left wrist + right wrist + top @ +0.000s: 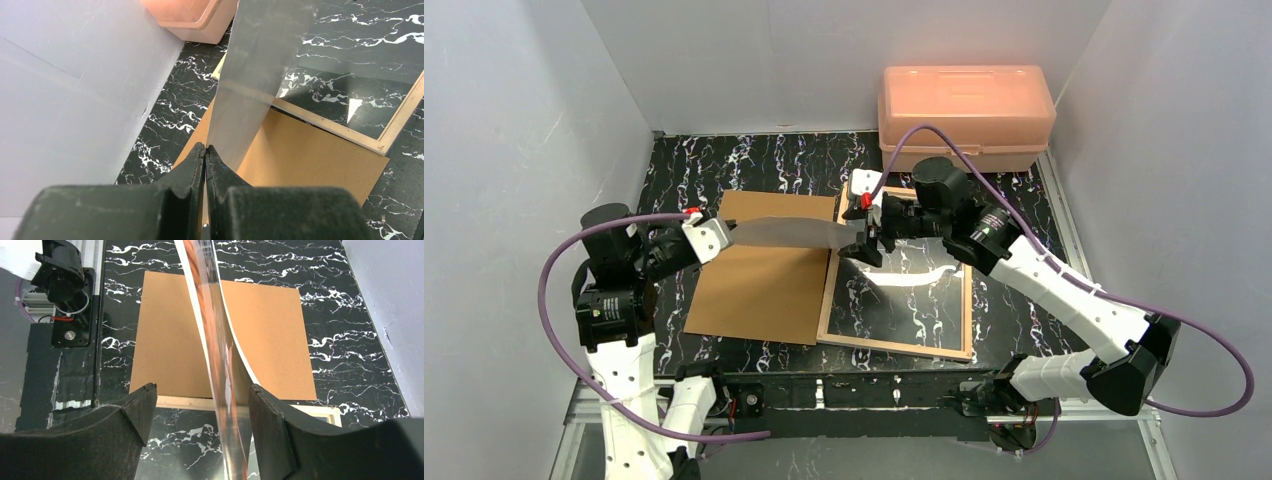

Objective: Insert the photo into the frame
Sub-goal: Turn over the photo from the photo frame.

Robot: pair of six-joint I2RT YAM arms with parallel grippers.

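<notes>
No text, label, brand, number or sign can be read in any view. The photo [792,232] shows only a grey, glare-washed face or its thin edge. The orange box [966,110] and the brown board [759,285] carry no legible marks.

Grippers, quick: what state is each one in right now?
Left gripper: shut on the photo.
Right gripper: open, the photo passing between its jaws, not clamped.
</notes>
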